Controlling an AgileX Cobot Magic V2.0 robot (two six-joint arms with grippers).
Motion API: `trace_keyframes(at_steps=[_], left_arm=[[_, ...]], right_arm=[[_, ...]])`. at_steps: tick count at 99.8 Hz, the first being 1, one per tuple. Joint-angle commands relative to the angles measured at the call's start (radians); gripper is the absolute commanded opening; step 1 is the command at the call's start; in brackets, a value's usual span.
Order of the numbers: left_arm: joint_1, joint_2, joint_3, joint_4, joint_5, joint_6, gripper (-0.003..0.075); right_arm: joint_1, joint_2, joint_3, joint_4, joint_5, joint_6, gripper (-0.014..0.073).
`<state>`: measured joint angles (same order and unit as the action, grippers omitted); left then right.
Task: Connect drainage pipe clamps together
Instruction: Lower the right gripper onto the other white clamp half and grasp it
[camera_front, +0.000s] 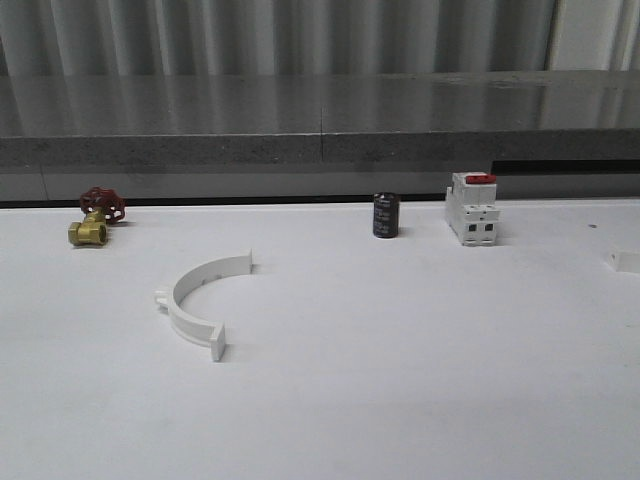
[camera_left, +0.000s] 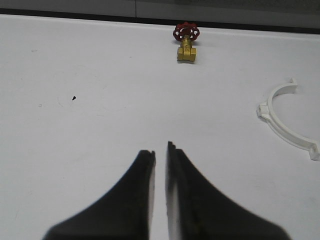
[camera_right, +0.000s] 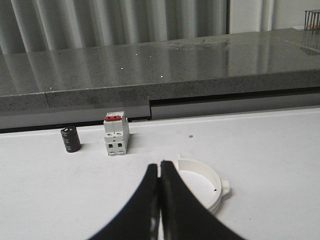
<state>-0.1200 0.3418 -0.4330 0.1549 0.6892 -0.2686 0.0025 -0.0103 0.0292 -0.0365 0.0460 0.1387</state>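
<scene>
Two white clamp halves lie well apart on the counter (camera_front: 400, 380). One clamp half (camera_front: 197, 298) rests flat left of centre, near the brass valve (camera_front: 92, 222). The second clamp half (camera_right: 206, 184) sits just beyond the right hand (camera_right: 160, 167), whose fingers are pressed together, empty. The left hand (camera_left: 161, 151) is nearly closed, empty. Judgement: thin rigid plastic, light, smooth, liable to skid; pinch mid-arc across the band, clear of the end tabs.
</scene>
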Motion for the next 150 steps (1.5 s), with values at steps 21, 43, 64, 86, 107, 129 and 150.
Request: trace_keyframes(at_steps=[21,43,64,86,107,129,150], left_arm=[[-0.001,0.006,-0.025,0.017,-0.081,-0.004,-0.0020],[-0.001,0.006,-0.025,0.017,-0.081,-0.004,-0.0020],[-0.001,0.006,-0.025,0.017,-0.081,-0.004,-0.0020],[-0.001,0.006,-0.025,0.017,-0.081,-0.004,-0.0020],[-0.001,0.006,-0.025,0.017,-0.081,-0.004,-0.0020],[-0.001,0.006,-0.025,0.017,-0.081,-0.004,-0.0020],[-0.001,0.006,-0.025,0.020,-0.081,-0.004,-0.0020]], right_arm=[[-0.006,0.087,-0.229,-0.003,0.148,-0.009,-0.0066],[-0.006,0.428,-0.449,-0.003,0.316,-0.009,-0.0066],[-0.006,0.765,-0.636,-0.001,0.397,-0.009,-0.0066],[-0.006,0.984,-0.720,0.008,0.370,-0.009,-0.0060],[-0.006,1.041,-0.721,0.037,0.372,-0.009,0.0235],[-0.007,1.045,-0.722,0.053,0.361,0.003,0.0545],[-0.018,1.165,-0.867,0.061,0.484,0.024,0.0539]])
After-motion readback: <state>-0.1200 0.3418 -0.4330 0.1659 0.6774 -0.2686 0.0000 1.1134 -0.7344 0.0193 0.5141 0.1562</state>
